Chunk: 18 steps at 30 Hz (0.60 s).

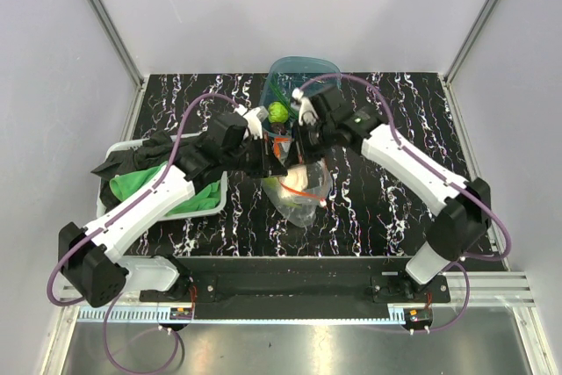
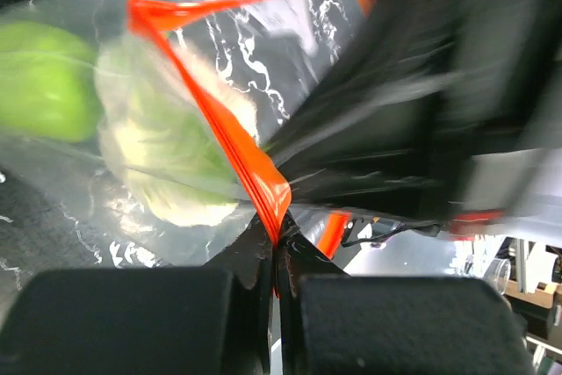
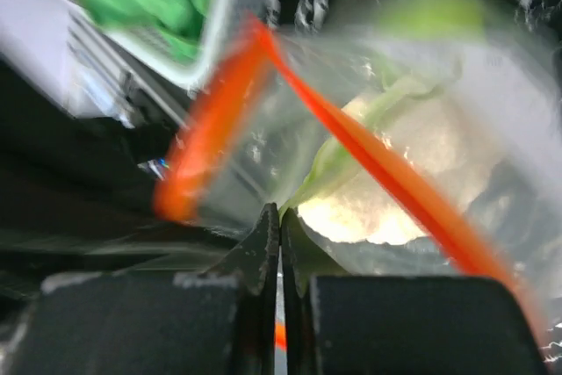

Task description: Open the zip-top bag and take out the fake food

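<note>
Both pincers are clamped down tight: left gripper (image 2: 279, 256) has its fingers pinched on the orange-red zip strip (image 2: 230, 133), and right gripper (image 3: 279, 227) is closed on the green leafy tip of the cauliflower in the bag's mouth. So one zip-top bag (image 1: 305, 192), held by the left arm over the middle of the black marbled table (image 1: 395, 208). The strip's two halves run apart in a V in both wrist views, so the mouth looks parted. Inside the bag I count two pieces of fake food: a white-and-green cauliflower (image 2: 162, 160) and a green apple (image 2: 39, 81) beside it. One more green round piece (image 1: 278, 112) sits in the single teal tub (image 1: 303, 72) just behind the grippers. Off to the left there's one white bin (image 1: 207, 208) with a green cloth (image 1: 145, 179) and a black cloth (image 1: 149, 151) in it. The arms hide most of the bag's top from above.
</note>
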Tool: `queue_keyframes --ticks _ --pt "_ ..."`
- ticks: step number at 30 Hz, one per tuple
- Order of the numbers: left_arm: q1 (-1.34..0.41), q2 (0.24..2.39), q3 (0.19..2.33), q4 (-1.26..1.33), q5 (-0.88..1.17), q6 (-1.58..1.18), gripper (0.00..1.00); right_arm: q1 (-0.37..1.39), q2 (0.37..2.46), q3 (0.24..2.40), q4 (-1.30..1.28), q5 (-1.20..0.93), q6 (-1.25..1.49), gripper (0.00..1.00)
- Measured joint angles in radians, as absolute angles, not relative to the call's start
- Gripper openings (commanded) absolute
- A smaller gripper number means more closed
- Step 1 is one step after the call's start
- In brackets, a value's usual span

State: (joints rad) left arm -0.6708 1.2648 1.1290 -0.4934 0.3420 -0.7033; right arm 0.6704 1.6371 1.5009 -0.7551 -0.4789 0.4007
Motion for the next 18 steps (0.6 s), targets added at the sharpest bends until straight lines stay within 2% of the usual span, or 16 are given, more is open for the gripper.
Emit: queue_keyframes --ticks 5,18 --pt "-0.668 1.249 1.129 -0.515 0.331 -0.684 0.00 0.668 1.609 1.657 -0.782 -0.454 0.403 0.00" --pt "-0.652 1.229 1.124 -0.535 0.278 -0.629 0.00 0.668 1.594 1.895 -0.835 -0.373 0.389 0.00"
